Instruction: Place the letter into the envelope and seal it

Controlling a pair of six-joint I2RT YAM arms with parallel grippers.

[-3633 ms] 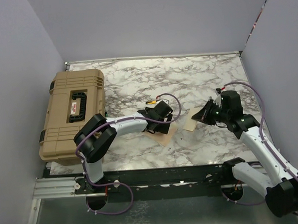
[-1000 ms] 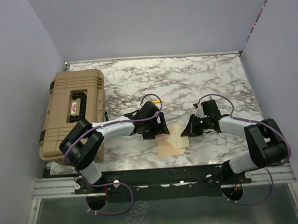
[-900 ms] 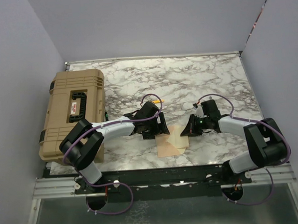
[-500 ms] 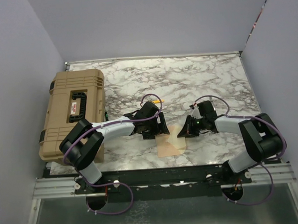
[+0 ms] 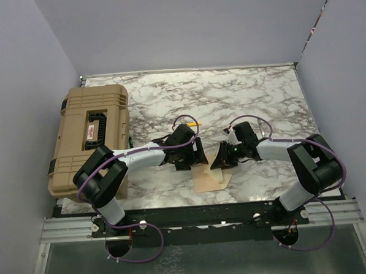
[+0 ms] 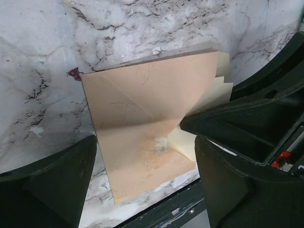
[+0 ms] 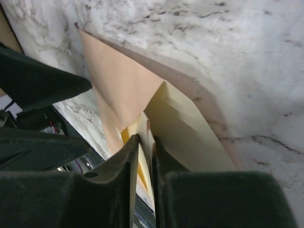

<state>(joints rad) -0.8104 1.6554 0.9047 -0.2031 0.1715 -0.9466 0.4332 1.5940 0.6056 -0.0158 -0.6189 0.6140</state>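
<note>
A small tan kraft paper envelope (image 6: 135, 118) with diagonal seams lies flat on the white-and-grey marbled bench (image 5: 230, 97). In the top view it sits at about 6 o'clock, close to the near edge.

The left claw (image 6: 146, 142) hangs low over the envelope with its two black fingers spread wide, one on each side of the tan panel. The pictures do not show whether they touch the paper.

The right claw (image 7: 145, 140) is pressed together on the edge of the letter (image 7: 185, 128), a thin sheet that looks pale cream here and shows stepped layers. The letter is at the 3 o'clock side of the envelope, seen from above. It tilts up off the bench toward the right claw, and its lower part slips under a tan panel of the envelope. How far in it reaches cannot be told.

In the top view the two claws are near each other, the left at about 11 o'clock of the envelope and the right at about 1 o'clock.

A tan hard plastic case (image 5: 91, 135) with black latches sits at the bench's 9 o'clock edge, well apart from the paper.
</note>
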